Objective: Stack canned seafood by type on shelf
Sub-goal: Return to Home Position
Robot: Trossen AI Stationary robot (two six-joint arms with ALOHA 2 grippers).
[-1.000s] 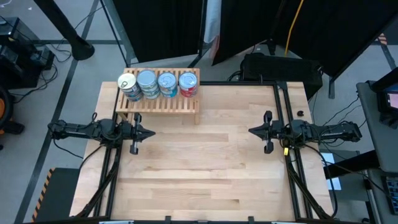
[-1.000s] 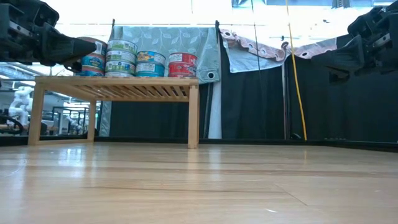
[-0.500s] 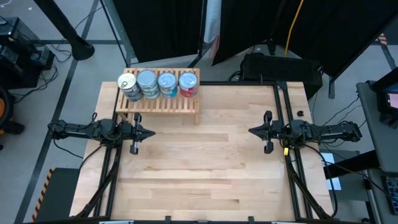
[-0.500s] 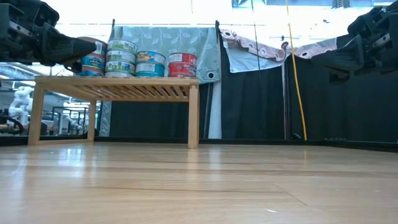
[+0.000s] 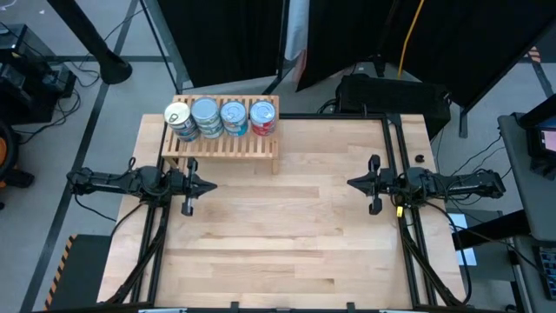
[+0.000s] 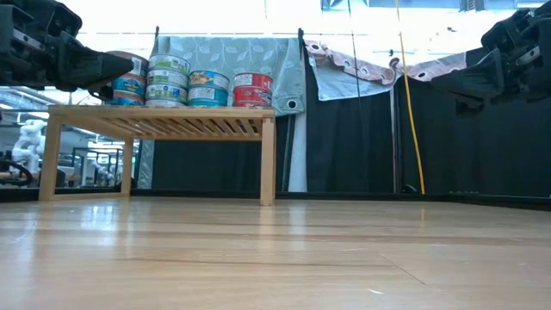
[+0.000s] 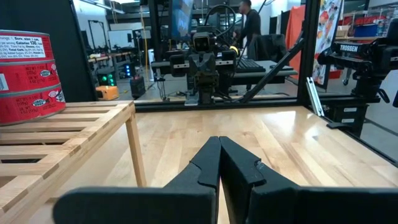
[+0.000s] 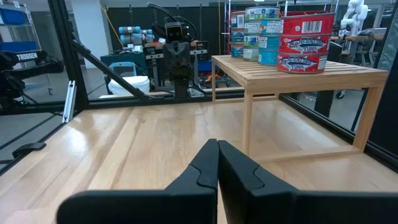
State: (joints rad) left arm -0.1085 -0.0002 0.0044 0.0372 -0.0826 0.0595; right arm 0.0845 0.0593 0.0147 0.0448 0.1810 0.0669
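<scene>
A: Left part of the counter?

B: The left hand hangs above it, near the left edge and about midway along. It points inward, with fingers pressed tip to tip and nothing between them.

A: Shelf and tins?

B: The shelf stands at the far edge, toward the far-left corner, just beyond the left hand. All tins are on it, in four stacks in one row. The cream-topped stack is at the shelf's left end. Next come the first silvery-blue stack and the second silvery-blue stack. The red-labelled stack is at the right end. The counter carries no tins.

A: Right part?

B: The right hand is near the right edge, midway along, facing the left hand and well apart from it. Its fingers are closed together and it is empty.
</scene>
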